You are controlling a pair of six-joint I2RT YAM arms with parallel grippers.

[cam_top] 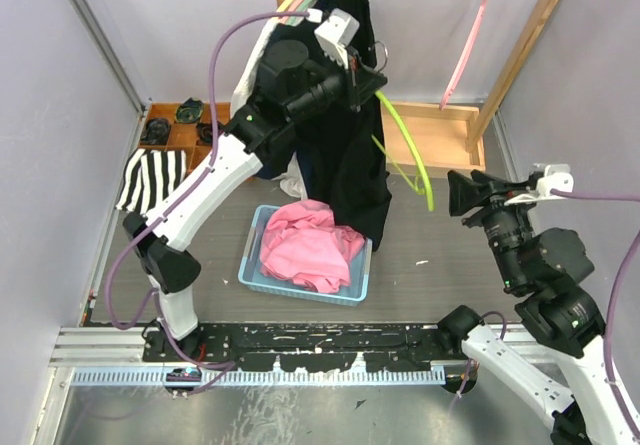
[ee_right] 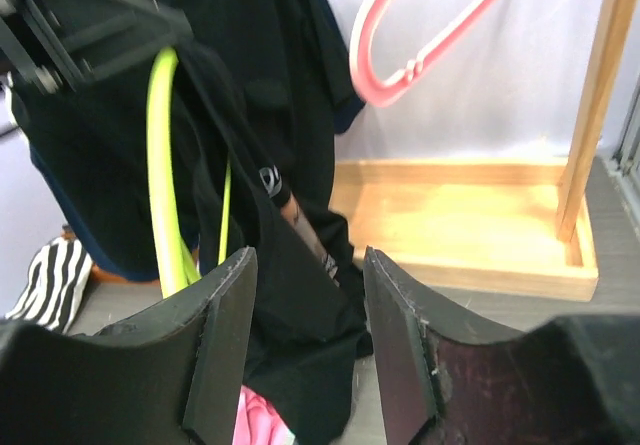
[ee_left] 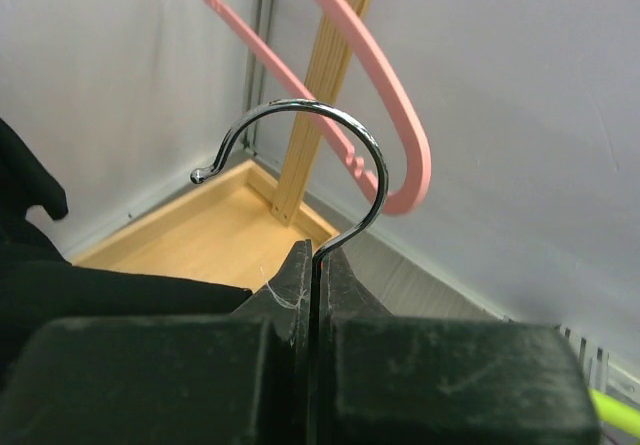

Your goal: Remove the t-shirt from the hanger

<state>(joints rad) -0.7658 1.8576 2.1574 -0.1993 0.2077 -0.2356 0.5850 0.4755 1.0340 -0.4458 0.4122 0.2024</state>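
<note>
The left gripper (ee_left: 313,275) has its fingers pressed together on the stem of the hanger's metal hook (ee_left: 300,104), whose curve rises free above the fingertips. From above, this gripper (cam_top: 362,73) sits high at the back of the table, and the black t-shirt (cam_top: 345,165) hangs straight down from just under it, its hem falling to the far edge of the blue basket (cam_top: 255,265) that holds pink cloth (cam_top: 305,245). Whether the hem touches the basket cannot be told. A lime-green hanger (cam_top: 408,145) sticks out of the shirt to the right in a long loop. The right gripper (cam_top: 462,193) stands well apart from the shirt, to its right, its fingers spread with nothing between them. In its own wrist view the shirt (ee_right: 290,85) lies beyond the gap between the fingers (ee_right: 225,335), and the green hanger further left. The shirt's folds hide one of the hanger's shoulders, and in the top view the hook rises from the left fingertips. The left wrist view catches only a strip of black cloth (ee_left: 40,265) at its left edge.
</note>
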